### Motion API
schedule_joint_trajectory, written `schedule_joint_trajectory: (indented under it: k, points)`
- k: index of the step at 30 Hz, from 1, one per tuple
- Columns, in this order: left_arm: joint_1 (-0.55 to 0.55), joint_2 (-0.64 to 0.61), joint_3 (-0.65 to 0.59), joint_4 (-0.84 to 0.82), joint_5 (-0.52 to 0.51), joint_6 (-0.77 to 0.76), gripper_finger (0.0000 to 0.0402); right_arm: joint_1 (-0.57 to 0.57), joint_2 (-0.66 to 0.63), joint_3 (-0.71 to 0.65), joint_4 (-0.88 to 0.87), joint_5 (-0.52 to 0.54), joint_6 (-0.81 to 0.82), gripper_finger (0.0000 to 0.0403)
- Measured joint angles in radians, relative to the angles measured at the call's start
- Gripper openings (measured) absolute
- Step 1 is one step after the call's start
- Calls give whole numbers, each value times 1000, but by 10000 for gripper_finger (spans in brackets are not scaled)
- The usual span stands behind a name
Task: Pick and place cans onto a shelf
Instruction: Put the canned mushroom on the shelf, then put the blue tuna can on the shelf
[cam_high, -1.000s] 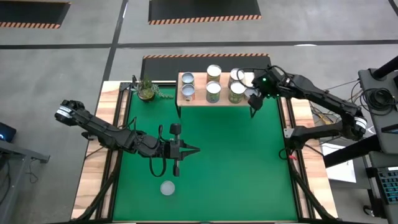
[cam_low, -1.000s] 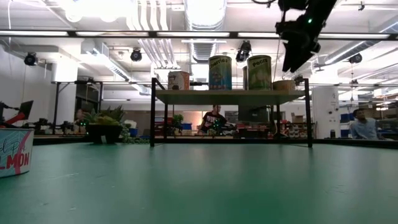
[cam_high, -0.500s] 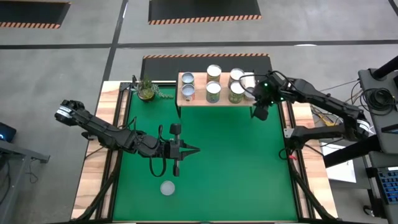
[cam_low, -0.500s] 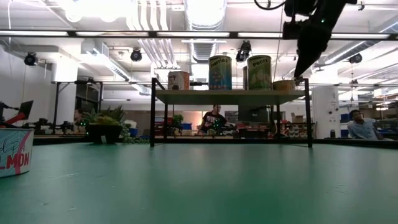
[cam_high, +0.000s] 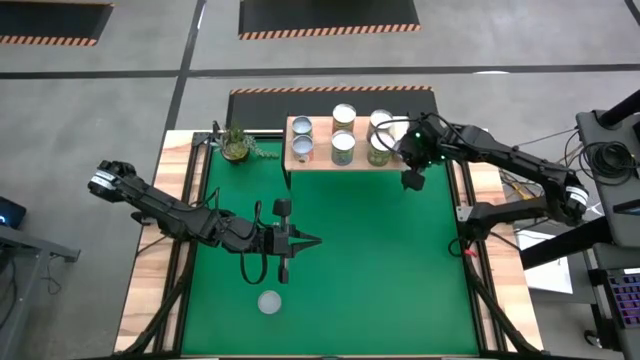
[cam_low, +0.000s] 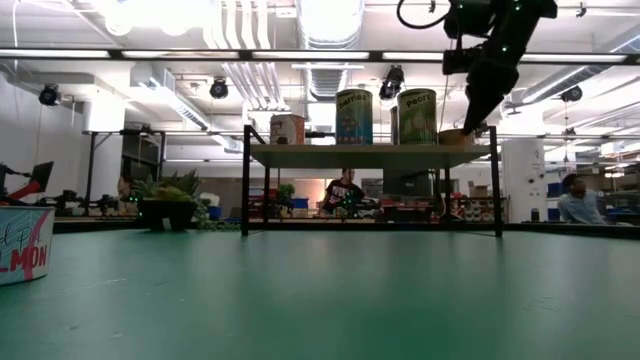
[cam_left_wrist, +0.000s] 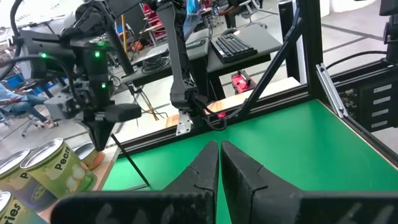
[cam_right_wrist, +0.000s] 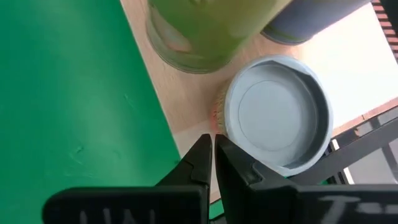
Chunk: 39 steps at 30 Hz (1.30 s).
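Observation:
The shelf (cam_high: 318, 163) stands at the table's far edge and carries several cans (cam_high: 343, 148); tall ones show in the low view (cam_low: 354, 115). A short can with a grey top (cam_right_wrist: 277, 112) rests on its base at the shelf's right end (cam_low: 455, 137). My right gripper (cam_right_wrist: 212, 142) is shut and points down just beside that can's side (cam_low: 468, 125). One more can (cam_high: 269, 301) sits on the green table near the front. My left gripper (cam_high: 314, 240) hovers shut over the table's middle, holding nothing (cam_left_wrist: 219, 149). My right gripper's shut fingertips (cam_right_wrist: 202, 146) come slanting from above to the short can's side wall (cam_right_wrist: 217, 118), over the shelf's wood top. I cannot tell whether they touch the can or stand just clear of it.
A small potted plant (cam_high: 238, 145) stands left of the shelf. The green table (cam_high: 380, 260) has wooden side edges (cam_high: 155, 280). Black frame posts run along the table's sides (cam_left_wrist: 311, 50). A person sits in the room behind the shelf (cam_low: 343, 190).
My right gripper has shut with nothing between its fingers, rolled about its own line and sunk a little beside the shelf's right end. The short can stays standing on the shelf.

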Motion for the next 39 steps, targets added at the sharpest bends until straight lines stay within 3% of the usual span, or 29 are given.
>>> schedule_joint_trajectory:
  k: [8, 31, 39]
  points:
    - [0, 0, 0, 0, 0, 0, 0, 0, 28, 0, 41, 126, -33, 9]
    - [0, 0, 0, 4, 0, 0, 0, -65, 21, 0, 156, 132, -67, 9]
    - [-7, 0, 0, 4, 0, -142, 0, 7, -138, -7, 67, 55, 75, 9]
